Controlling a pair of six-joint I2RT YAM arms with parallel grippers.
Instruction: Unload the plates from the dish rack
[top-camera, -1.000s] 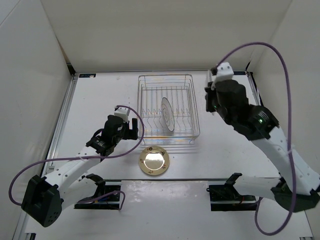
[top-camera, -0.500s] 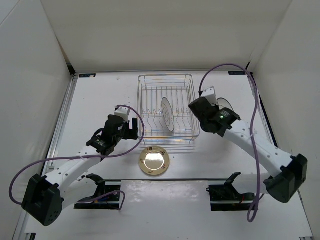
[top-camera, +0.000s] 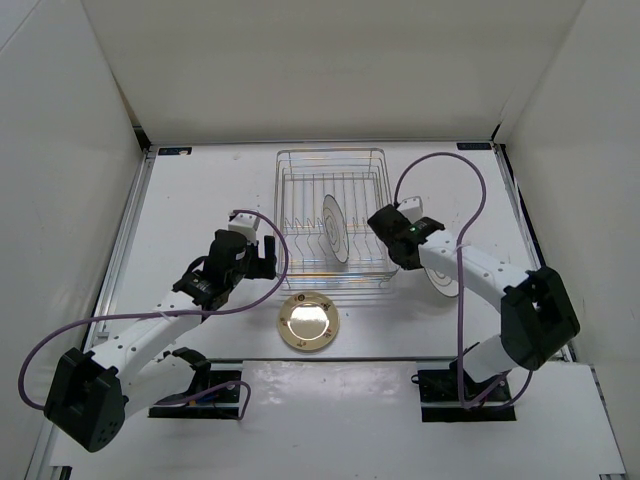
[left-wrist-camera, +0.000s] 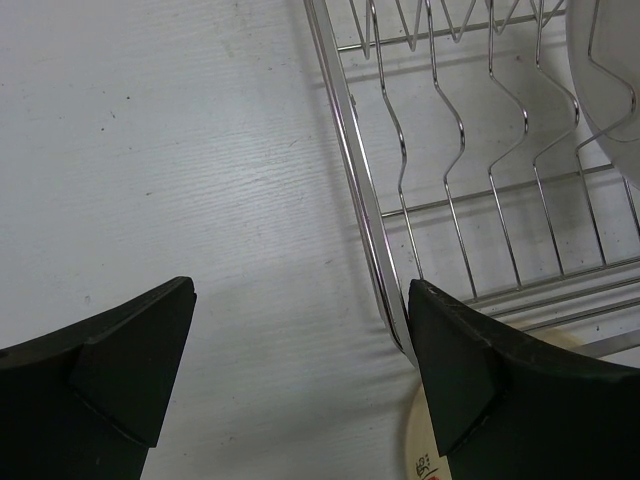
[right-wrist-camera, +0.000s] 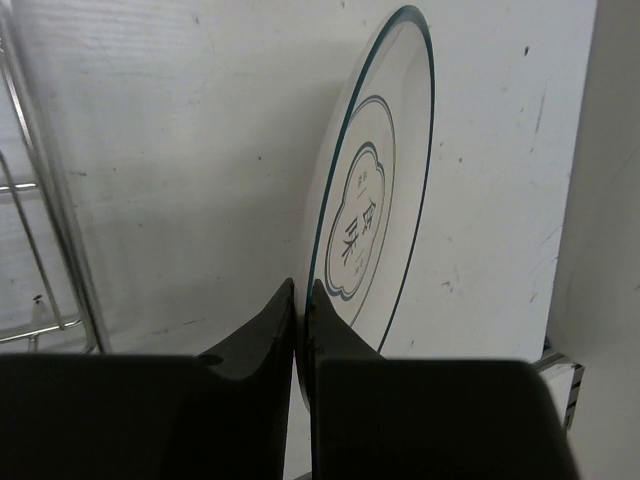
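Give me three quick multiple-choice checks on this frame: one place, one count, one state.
1. Where is the golden-tan plate?
A) standing in the dish rack
B) flat on the table, on the near side of the rack
C) leaning on the back wall

2. How many plates stand in the rack?
A) one
B) two
C) three

3. What is the right pincer doing?
A) wide open over the rack
B) shut on the rim of a second white plate
C) shut on nothing

Key:
1 B: the top view shows it lying flat in front of the rack.
2 A: a lone white plate stands among the dividers.
3 B: the wrist view shows the fingers pinching that plate's edge.
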